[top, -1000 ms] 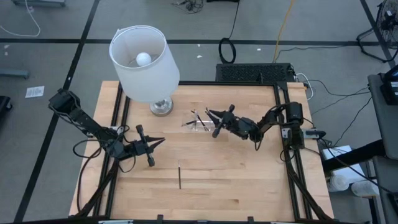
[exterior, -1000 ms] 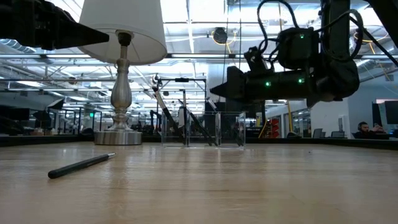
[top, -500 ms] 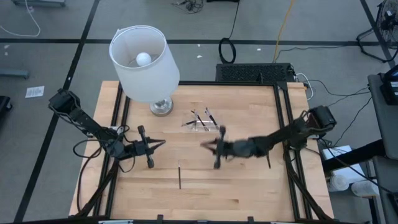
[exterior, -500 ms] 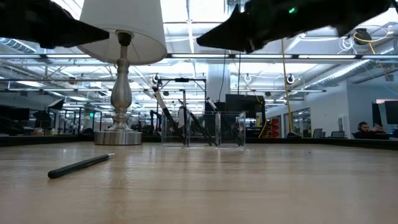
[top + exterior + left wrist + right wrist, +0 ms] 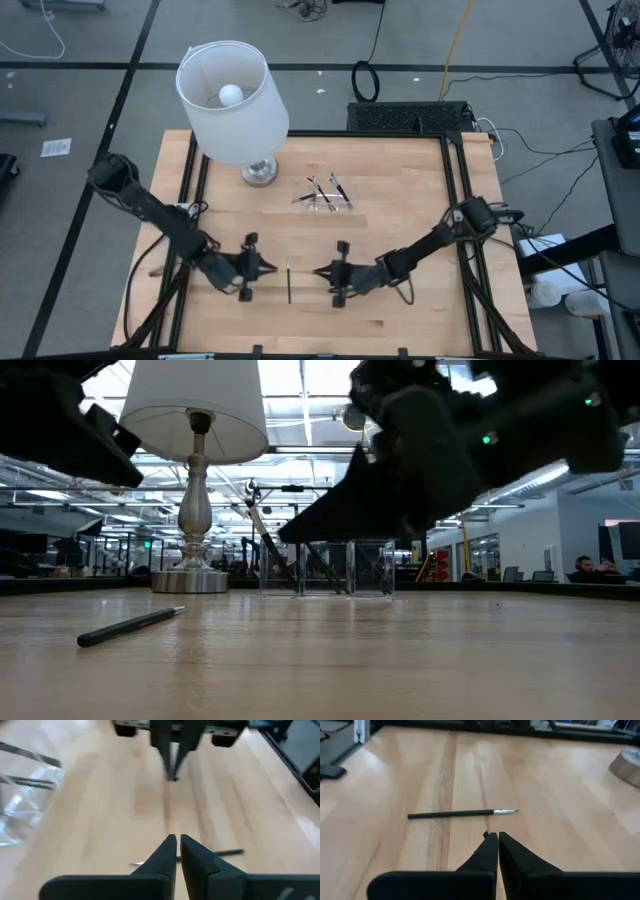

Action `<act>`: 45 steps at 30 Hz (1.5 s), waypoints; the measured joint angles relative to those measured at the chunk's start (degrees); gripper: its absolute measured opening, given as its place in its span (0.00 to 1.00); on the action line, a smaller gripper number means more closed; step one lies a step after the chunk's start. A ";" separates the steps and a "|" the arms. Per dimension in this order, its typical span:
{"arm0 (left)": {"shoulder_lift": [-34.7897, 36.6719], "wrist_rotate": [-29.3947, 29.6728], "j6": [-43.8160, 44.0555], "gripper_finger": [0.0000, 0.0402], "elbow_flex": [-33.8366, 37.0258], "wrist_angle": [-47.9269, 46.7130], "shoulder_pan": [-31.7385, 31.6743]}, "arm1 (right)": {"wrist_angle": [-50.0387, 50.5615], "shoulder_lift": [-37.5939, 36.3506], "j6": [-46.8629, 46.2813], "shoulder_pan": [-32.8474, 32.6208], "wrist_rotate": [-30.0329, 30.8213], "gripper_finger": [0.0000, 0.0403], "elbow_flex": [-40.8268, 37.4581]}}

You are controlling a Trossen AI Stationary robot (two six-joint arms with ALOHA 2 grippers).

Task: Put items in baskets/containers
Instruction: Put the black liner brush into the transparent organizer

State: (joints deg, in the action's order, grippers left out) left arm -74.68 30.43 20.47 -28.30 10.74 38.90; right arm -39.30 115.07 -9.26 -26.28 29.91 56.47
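Note:
One thin dark stick with a pale tip (image 5: 289, 283) lies flat on the wooden table near its front edge; it also shows as the stick (image 5: 460, 813) and the stick (image 5: 130, 626). My left gripper (image 5: 270, 268) is shut just left of it, and its fingers (image 5: 176, 839) hold nothing. My right gripper (image 5: 318, 272) is shut just right of the stick, also with nothing in its fingers (image 5: 492, 837). The two grippers point at each other across the stick. The clear tray (image 5: 322, 195) stands at the far middle, with several sticks leaning inside it.
A white-shaded lamp (image 5: 232, 100) stands on its metal base (image 5: 259, 172) at the far left, beside the tray. Bare wood lies between the tray and the stick, and to the near right of the table.
My right gripper has swung from beside the tray toward the table's near edge and left, and ends low, just right of the lying stick. My left gripper has moved toward the near edge and slightly right, turning as it went, toward the same stick. The stick has not moved.

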 joint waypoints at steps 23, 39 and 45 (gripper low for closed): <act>-24.83 -20.63 2.03 0.08 -16.49 -13.83 -7.21 | 8.51 1.74 0.55 1.49 -2.95 0.00 4.67; -25.87 -21.79 -4.80 0.08 -19.73 -12.69 -14.70 | 10.96 1.74 0.98 1.60 -2.95 0.00 4.65; -25.81 -21.92 -7.32 0.08 -19.73 -12.65 -15.19 | 19.11 -1.87 -11.88 2.47 2.05 0.00 4.96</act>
State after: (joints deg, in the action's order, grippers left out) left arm -100.49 8.51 13.15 -48.03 -1.91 23.70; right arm -20.19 113.20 -21.13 -23.82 31.96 61.43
